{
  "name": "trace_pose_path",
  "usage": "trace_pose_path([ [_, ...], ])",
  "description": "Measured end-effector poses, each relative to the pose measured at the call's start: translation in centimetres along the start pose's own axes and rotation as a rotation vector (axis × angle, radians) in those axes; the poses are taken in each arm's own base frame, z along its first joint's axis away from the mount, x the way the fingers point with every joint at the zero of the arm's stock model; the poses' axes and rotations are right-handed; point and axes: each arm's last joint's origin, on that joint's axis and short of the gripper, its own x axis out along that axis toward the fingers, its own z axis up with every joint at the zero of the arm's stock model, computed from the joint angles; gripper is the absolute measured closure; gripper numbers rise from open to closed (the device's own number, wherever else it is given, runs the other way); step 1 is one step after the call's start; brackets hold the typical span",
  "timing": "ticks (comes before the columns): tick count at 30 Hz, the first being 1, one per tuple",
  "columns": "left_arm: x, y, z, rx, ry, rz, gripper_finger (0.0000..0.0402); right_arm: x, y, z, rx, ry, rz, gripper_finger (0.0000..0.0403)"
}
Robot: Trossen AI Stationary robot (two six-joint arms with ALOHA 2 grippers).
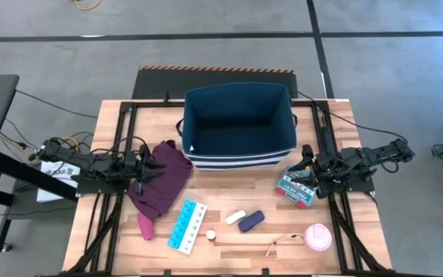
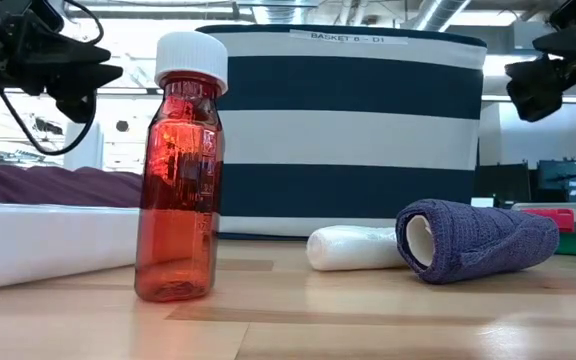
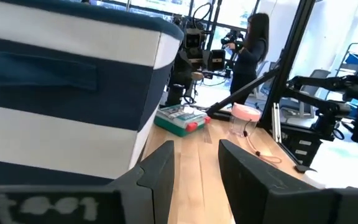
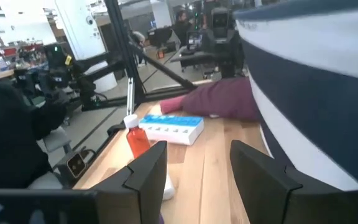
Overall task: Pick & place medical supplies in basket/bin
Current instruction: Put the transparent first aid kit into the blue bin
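Note:
The dark-blue bin (image 1: pixel 239 123) with white stripes stands at the table's far middle. In front of it lie the light-blue pill organizer (image 1: pixel 188 225), the small white piece (image 1: pixel 235 217), the dark-blue oblong (image 1: pixel 251 221), and the pink disc (image 1: pixel 318 237) with its tan cord (image 1: pixel 283 242). The teal-white-red box (image 1: pixel 296 188) lies flat by the bin's right near corner. My left gripper (image 1: pixel 156 164) hovers open over the maroon cloth (image 1: pixel 162 181), left of the bin. My right gripper (image 1: pixel 302 163) is open, just beyond the box and above it. Both wrist views show the fingers apart, with nothing between them.
A small red bottle with a white cap (image 2: pixel 180 170) stands upright near the organizer's near end. Black frame rails (image 1: pixel 114 192) run along both table sides. A person (image 3: pixel 250 50) stands in the room beyond the table. Bare wood (image 1: pixel 237 258) shows along the near edge.

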Motion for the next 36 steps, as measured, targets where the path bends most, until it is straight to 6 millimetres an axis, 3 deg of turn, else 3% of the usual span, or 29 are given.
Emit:
trace_pose_path([
  [16,0.0,0.2,0.1,0.012,-0.018,0.065,0.0287,-0.1,0.0,1.5,-0.013,-0.172,-0.074,0.0233],
  [20,0.0,0.2,0.1,0.024,-0.021,0.078,0.0287,-0.9,-0.3,4.6,0.154,-0.520,-0.215,0.0233],
  [23,0.0,0.3,0.2,0.026,-0.030,0.110,0.0287,-1.3,-0.3,5.8,0.167,-0.650,-0.233,0.0233],
  [26,0.0,0.3,0.2,0.023,-0.037,0.124,0.0287,-1.6,-0.2,6.9,0.118,-0.705,-0.228,0.0233],
  [30,0.0,0.3,0.2,0.012,-0.040,0.123,0.0287,-2.7,0.4,10.1,0.044,-0.784,-0.221,0.0233],
  [36,0.0,0.3,0.3,0.001,-0.044,0.122,0.0287,-1.3,2.4,16.4,-0.026,-0.636,-0.108,0.0233],
])
